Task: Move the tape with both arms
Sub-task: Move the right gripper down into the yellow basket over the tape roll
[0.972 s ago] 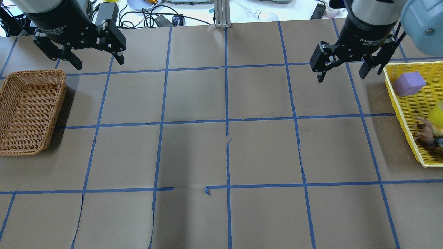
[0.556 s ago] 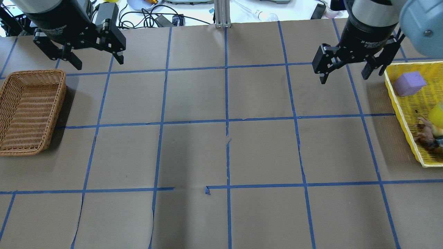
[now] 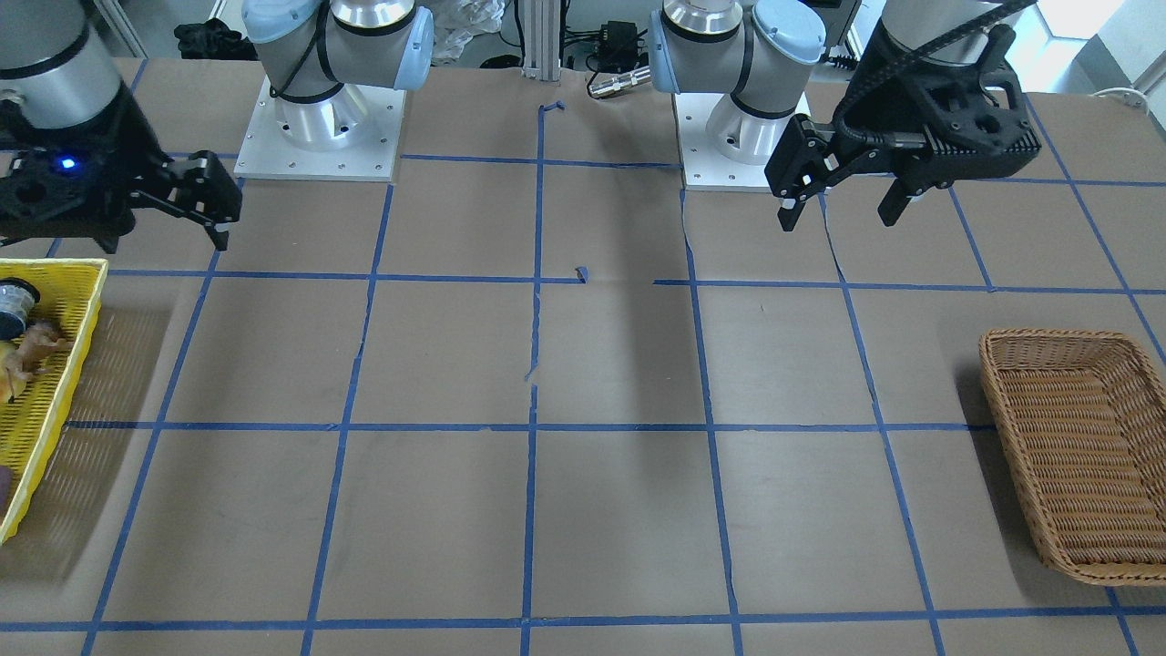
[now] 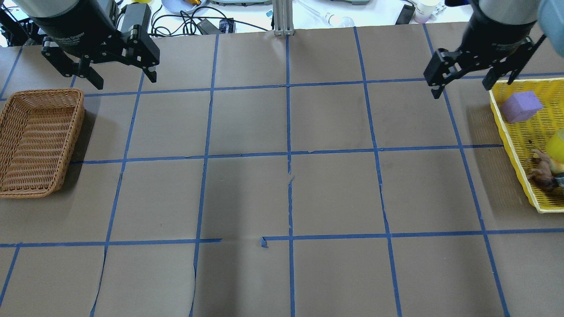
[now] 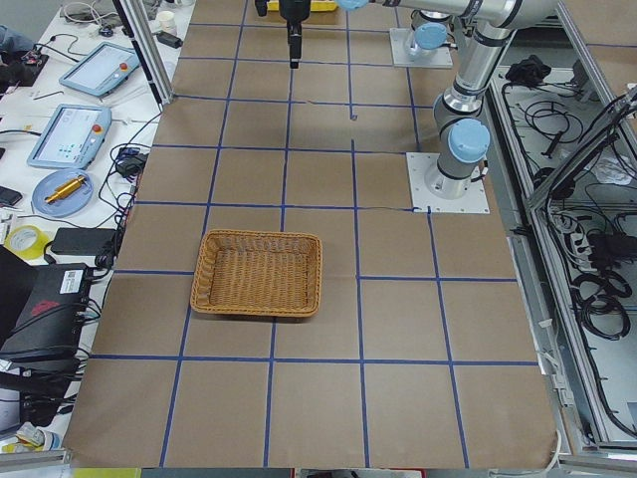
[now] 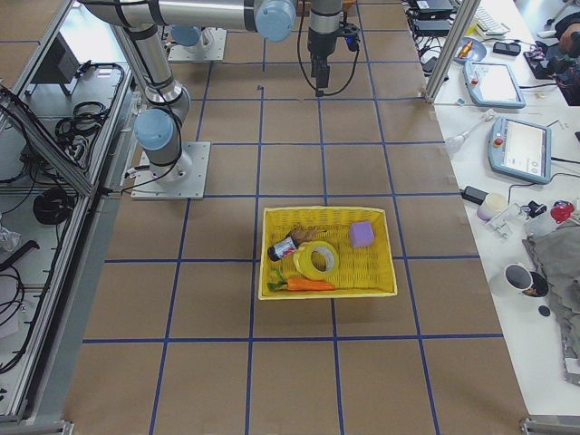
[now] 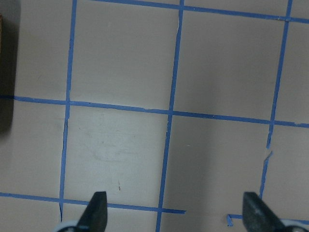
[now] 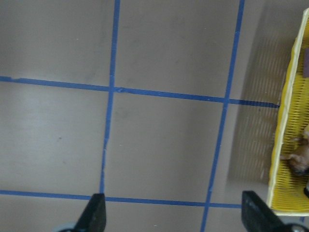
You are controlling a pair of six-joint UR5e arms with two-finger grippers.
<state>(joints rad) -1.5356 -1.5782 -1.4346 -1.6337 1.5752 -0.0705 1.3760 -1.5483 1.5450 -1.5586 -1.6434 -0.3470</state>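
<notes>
The yellow tape roll [image 6: 315, 260] lies flat in the yellow mesh basket [image 6: 272, 294]; in the overhead view only its edge [image 4: 558, 145] shows at the right border. My right gripper [image 4: 462, 88] is open and empty, hanging above the table just left of the basket's far corner [image 4: 495, 94]. Its wrist view [image 8: 174, 208] shows bare table and the basket's rim [image 8: 285, 145]. My left gripper [image 4: 126, 81] is open and empty at the far left, above the table beyond the wicker basket [image 4: 80, 112]. It also shows in the front view [image 3: 836, 221].
The yellow basket also holds a purple block [image 4: 521, 105], a toy animal [image 4: 542, 169], a carrot [image 6: 304, 284] and a small can [image 6: 284, 249]. The wicker basket [image 3: 1007, 437] holds nothing. Blue tape lines grid the brown table; cables and devices lie beyond its far edge.
My right gripper has moved right and farther away, toward the yellow basket's far corner. It stays open. The left arm has not moved.
</notes>
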